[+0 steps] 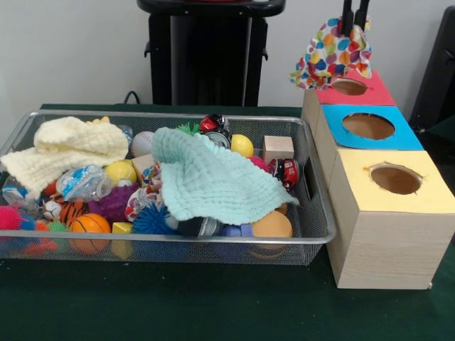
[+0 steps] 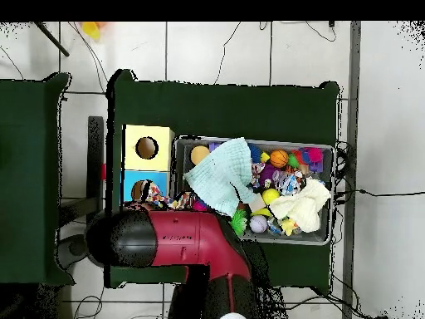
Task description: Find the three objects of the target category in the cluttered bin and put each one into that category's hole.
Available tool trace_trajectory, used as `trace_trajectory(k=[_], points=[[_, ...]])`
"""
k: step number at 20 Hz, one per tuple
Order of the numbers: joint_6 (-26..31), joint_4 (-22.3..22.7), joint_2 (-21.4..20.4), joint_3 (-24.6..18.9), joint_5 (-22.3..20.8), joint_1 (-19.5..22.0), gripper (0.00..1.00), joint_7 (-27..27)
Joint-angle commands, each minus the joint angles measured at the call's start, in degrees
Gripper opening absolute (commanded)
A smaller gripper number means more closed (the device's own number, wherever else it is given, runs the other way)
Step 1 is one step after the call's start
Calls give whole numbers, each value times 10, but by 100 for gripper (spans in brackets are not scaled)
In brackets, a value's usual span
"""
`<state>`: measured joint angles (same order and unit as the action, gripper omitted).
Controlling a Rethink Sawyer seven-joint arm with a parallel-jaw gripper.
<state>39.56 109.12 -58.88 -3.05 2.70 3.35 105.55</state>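
Observation:
My gripper [image 1: 355, 24] hangs at the top right, shut on a multicoloured dot-print cloth [image 1: 332, 54]. The cloth dangles just above the red hole [image 1: 349, 87], the farthest of three on the wooden box. In the wire bin [image 1: 321, 234] a mint-green cloth [image 1: 210, 179] lies spread over the toys at centre right. A pale yellow cloth [image 1: 68, 146] lies bunched at the left end. From overhead, the red arm [image 2: 192, 241] covers the gripper; the dot-print cloth [image 2: 163, 200] shows beside the blue hole [image 2: 140, 190]. The mint cloth [image 2: 219, 183] and yellow cloth [image 2: 307, 204] lie in the bin.
The box also has a blue hole [image 1: 368, 126] and a yellow hole [image 1: 395, 179]. The bin holds several toys: an orange basketball [image 1: 89, 225], a blue spiky ball [image 1: 152, 220], a wooden cube [image 1: 277, 148], a red drink can [image 1: 288, 172], a yellow ball [image 1: 242, 145].

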Motion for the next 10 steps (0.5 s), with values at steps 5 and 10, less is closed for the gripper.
trace_trajectory(k=[5,10], points=[[-16,-39,62,26,22,-33,0,170],[-11,-84,95,29,26,-48,0,178]])
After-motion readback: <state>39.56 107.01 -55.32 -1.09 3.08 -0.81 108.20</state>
